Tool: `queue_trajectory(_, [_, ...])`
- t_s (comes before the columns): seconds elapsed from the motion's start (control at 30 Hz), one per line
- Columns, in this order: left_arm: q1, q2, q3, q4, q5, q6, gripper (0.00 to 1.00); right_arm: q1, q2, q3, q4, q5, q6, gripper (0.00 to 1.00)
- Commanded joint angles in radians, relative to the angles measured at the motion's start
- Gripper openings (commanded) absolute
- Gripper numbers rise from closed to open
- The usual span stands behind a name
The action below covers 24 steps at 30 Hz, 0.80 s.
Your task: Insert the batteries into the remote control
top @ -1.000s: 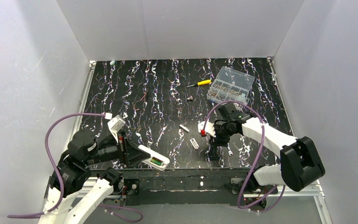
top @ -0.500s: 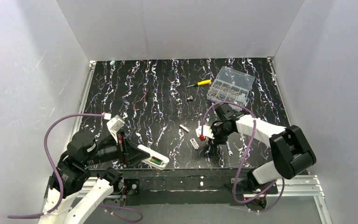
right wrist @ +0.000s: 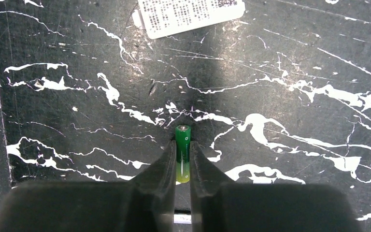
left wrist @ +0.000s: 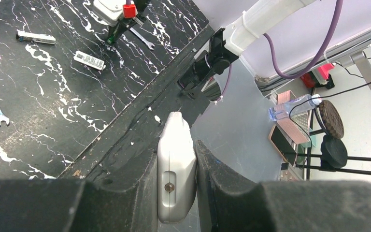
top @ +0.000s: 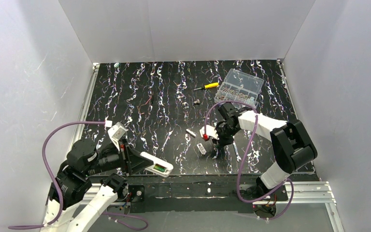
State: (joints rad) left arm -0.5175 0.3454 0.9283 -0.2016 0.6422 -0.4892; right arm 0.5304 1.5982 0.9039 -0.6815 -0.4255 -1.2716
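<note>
- Just now the right claw [top: 216, 143] has drawn in from a wide gape to a tight pinch. The right wrist view shows both fingers pressed to the flanks of one green battery [right wrist: 183, 152].
- The battery lies on the bench [top: 149, 96], right of centre, its end poking past the fingertips.
- The right arm has also swung leftward over the last second, its elbow shifting away from the near edge.
- The battery looks not yet lifted (no gap under it that I can make out).
- The left claw [left wrist: 176, 150] stays clamped on the remote control [top: 157, 166], held out over the near edge at left, well apart from the battery. It has drifted only slightly.
- A white labelled cover piece [right wrist: 191, 14] lies near the battery, untouched.
- Second battery: already in the remote's open compartment.
- Reading: the pick looks secured, so the carry to the remote should come next. The slim round casing may roll or twist in the pinch.
</note>
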Motion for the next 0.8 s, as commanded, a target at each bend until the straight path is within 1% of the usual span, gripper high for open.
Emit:
queue_trajectory(0.0, [-0.003,-0.021,0.012,0.008,0.014,0.018,0.0,0.0,-0.001,0.032,0.027,0.006,0.074,0.09])
queue_trajectory(0.07, [-0.003,-0.023,0.011,0.008,0.011,0.018,0.0,-0.002,-0.018,0.04,0.039,-0.01,0.116,0.01])
queue_trajectory(0.2, [-0.003,-0.017,0.008,0.021,0.007,0.008,0.0,-0.013,-0.092,0.045,0.101,-0.078,0.242,0.01])
queue_trajectory(0.23, [-0.003,-0.016,0.007,0.026,0.005,0.004,0.0,-0.013,-0.122,0.034,0.151,-0.099,0.302,0.01])
queue_trajectory(0.27, [-0.003,-0.015,0.005,0.032,0.003,0.0,0.0,-0.016,-0.159,0.022,0.197,-0.117,0.33,0.01])
queue_trajectory(0.33, [-0.003,-0.014,0.003,0.043,-0.002,-0.009,0.0,-0.017,-0.233,-0.009,0.297,-0.144,0.452,0.01])
queue_trajectory(0.43, [-0.003,-0.01,-0.004,0.07,-0.017,-0.027,0.0,-0.015,-0.337,-0.042,0.472,-0.15,0.692,0.01])
queue_trajectory(0.57, [-0.003,-0.003,-0.025,0.145,-0.055,-0.076,0.0,-0.011,-0.518,-0.106,0.651,-0.266,0.867,0.01])
queue_trajectory(0.63, [-0.003,0.007,-0.037,0.19,-0.09,-0.114,0.0,-0.001,-0.6,-0.15,0.797,-0.302,1.005,0.01])
queue_trajectory(0.7, [-0.003,0.022,-0.045,0.226,-0.145,-0.17,0.0,0.026,-0.657,-0.161,0.876,-0.263,1.137,0.01])
queue_trajectory(0.73, [-0.003,0.03,-0.048,0.24,-0.172,-0.193,0.0,0.045,-0.673,-0.147,0.874,-0.22,1.188,0.01])
queue_trajectory(0.77, [-0.002,0.039,-0.053,0.256,-0.196,-0.219,0.0,0.064,-0.685,-0.126,0.837,-0.171,1.221,0.01])
